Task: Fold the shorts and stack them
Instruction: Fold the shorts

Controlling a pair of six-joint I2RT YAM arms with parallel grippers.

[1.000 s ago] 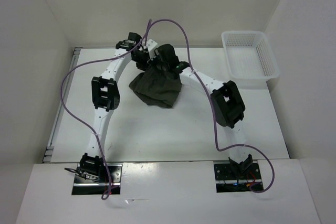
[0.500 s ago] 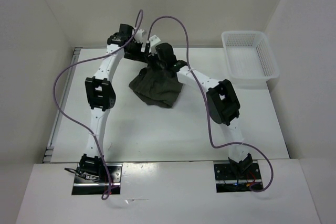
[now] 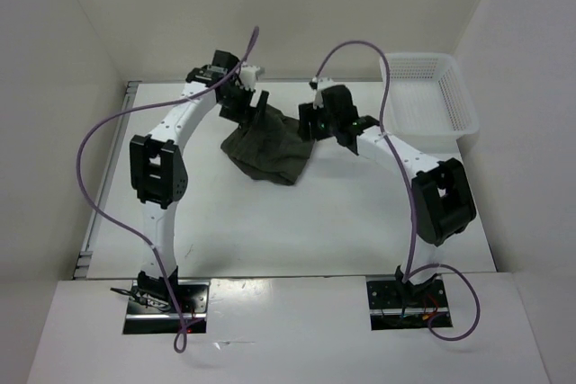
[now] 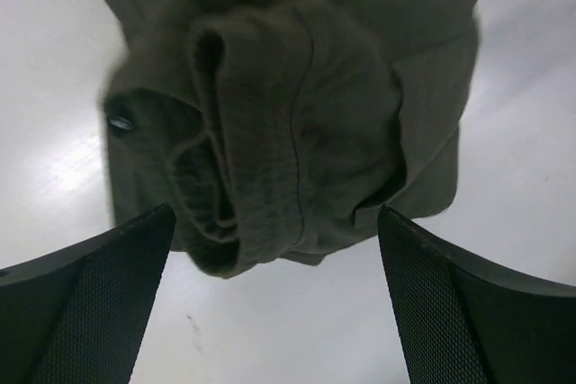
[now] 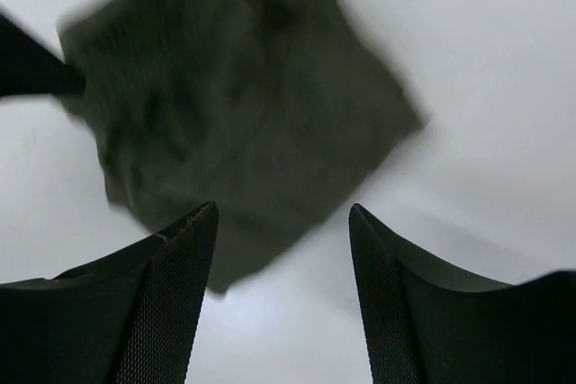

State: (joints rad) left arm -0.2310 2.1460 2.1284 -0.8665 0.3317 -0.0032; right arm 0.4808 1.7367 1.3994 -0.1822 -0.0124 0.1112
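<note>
left gripper (image 4: 274, 218) and right gripper (image 5: 283, 209) spread wide, empty

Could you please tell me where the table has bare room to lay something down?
Free: the near table, bordered by the shorts, left arm and right arm. Crowded: the far middle around the shorts.

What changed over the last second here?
Both grippers let go of the shorts. The left gripper now stands open over their far left edge, and the right gripper, also open, has pulled back to the right. The shorts stayed in the same bunched heap on the table, and the basket did not move.
</note>
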